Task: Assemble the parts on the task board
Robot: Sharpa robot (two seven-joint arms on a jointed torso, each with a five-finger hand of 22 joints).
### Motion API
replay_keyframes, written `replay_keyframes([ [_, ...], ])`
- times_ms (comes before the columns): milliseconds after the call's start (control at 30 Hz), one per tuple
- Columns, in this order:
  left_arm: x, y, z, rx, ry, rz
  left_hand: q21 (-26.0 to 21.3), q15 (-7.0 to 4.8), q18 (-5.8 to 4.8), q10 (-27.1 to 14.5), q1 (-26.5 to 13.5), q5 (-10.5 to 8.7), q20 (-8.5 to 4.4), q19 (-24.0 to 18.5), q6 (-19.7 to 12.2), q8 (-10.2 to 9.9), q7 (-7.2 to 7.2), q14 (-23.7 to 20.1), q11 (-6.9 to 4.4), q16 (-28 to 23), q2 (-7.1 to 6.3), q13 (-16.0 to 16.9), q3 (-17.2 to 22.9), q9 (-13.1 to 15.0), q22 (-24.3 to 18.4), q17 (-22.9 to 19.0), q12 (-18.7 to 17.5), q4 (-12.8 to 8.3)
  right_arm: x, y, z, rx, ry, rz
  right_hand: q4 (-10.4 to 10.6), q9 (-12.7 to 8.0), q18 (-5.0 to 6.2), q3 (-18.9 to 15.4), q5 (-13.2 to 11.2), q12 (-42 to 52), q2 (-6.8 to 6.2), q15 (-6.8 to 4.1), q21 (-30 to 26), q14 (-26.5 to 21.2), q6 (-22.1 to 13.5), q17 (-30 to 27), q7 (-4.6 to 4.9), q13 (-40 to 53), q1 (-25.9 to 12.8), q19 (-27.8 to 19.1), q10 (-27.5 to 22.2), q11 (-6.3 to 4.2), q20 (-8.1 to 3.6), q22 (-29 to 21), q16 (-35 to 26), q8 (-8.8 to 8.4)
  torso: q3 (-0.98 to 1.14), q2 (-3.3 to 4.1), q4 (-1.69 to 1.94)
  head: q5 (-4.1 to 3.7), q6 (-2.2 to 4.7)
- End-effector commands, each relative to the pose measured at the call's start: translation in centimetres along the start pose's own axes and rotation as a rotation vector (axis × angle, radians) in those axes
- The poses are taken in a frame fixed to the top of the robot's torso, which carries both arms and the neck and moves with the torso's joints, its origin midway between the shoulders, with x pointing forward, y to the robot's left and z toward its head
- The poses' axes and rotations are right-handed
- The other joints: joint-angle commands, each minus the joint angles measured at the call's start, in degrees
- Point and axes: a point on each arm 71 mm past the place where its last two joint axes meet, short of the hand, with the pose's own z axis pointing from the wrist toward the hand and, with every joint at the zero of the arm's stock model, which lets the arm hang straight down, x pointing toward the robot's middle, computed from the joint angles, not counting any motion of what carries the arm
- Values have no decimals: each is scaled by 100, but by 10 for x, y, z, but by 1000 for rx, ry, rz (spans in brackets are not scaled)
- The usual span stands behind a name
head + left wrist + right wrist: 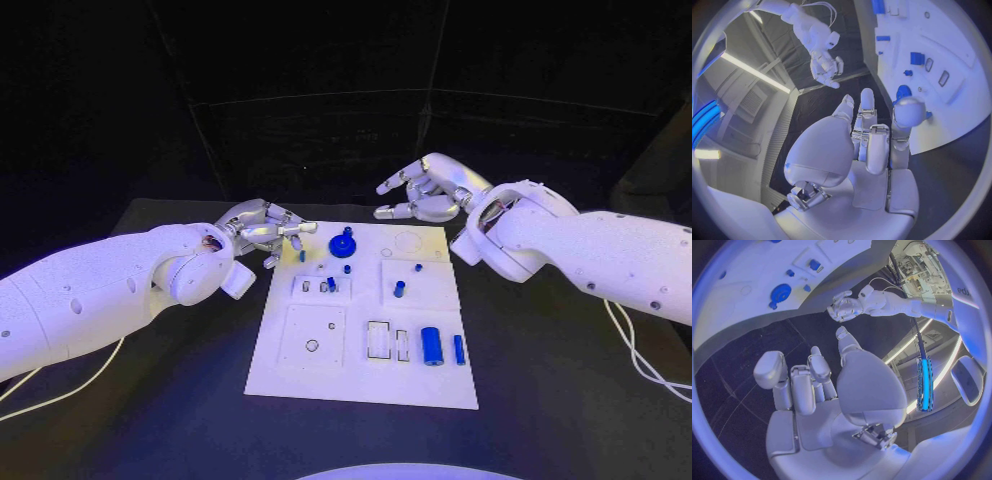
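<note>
The white task board (pixel 361 372) lies in the middle of the black table. A round blue disc part (pixel 343 243) sits near its far edge. Small blue pieces (pixel 400 289) stand in the board's middle, and a blue cylinder (pixel 431 346) and a blue bar (pixel 459 348) lie at its near right. My left hand (pixel 267 230) hovers at the board's far left corner, just left of the disc, fingers apart and holding nothing. My right hand (pixel 423 195) hangs beyond the board's far edge, also empty with fingers spread. The left wrist view has my left hand (pixel 861 145) beside the disc (pixel 903 92).
Black table (pixel 562 400) surrounds the board on all sides, with a dark backdrop behind. White cables (pixel 642 360) trail from both arms near the table's sides. In the right wrist view my right hand (pixel 817 390) is over dark table, off the board (pixel 754 270).
</note>
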Motion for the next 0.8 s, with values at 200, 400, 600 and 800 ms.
replay_keyframes([
  [200, 11, -1, 11, -387, 137, 434, 472, -54, -68, -419, -484, -26, -10, -321, -89, 837, -136, 440, -126, 102, -1, 1932, -294, 437, 427, 936, 2218, 545, -28, -9, 1, 74, -42, 69, 2, 10, 84, -130, 134, 92, 73, 3, 1, 354, 78, 397, -44, 42, 76, 48, 97, -34, -21, 43, -23, 58, 85, -138, -17, 80, -57],
  [400, 19, -11, 21, -464, 148, 558, 760, -109, -177, -615, -568, -37, -68, -2, -442, 1535, -177, 471, -187, 141, 62, 2290, -571, 973, 1006, 1002, 2681, 929, -30, -11, 2, 89, -41, 65, 4, 9, 86, -161, 168, 94, 84, 0, -7, 351, 82, 381, -47, 35, 90, 46, 99, -38, -25, 29, -33, 63, 107, -176, -39, 117, -78],
  [600, 30, -13, 31, -497, 176, 620, 1488, -172, -359, -247, -486, -36, -125, 336, -551, 2164, -288, 584, -258, 494, 113, 3062, -665, 1478, 2150, 1506, 3470, 1028, -30, -12, 4, 98, -33, 37, 39, 2, 86, -296, 485, 122, 102, -9, -21, 351, 74, 371, -52, 29, 104, 54, 115, -45, -37, 15, -47, 67, 118, -191, -65, 152, -79],
  [800, 39, -13, 42, -510, 179, 650, 1758, -236, -418, -68, -624, -176, -183, 392, -883, 2903, -384, 584, -336, 494, 163, 3604, -863, 2254, 2560, 1506, 4016, 1097, -30, -12, 5, 102, -29, 13, 60, 1, 85, -350, 551, 147, 108, -10, -23, 352, 73, 370, -53, 38, 102, 59, 129, -46, -39, 15, -50, 70, 106, -182, -45, 134, -111],
])
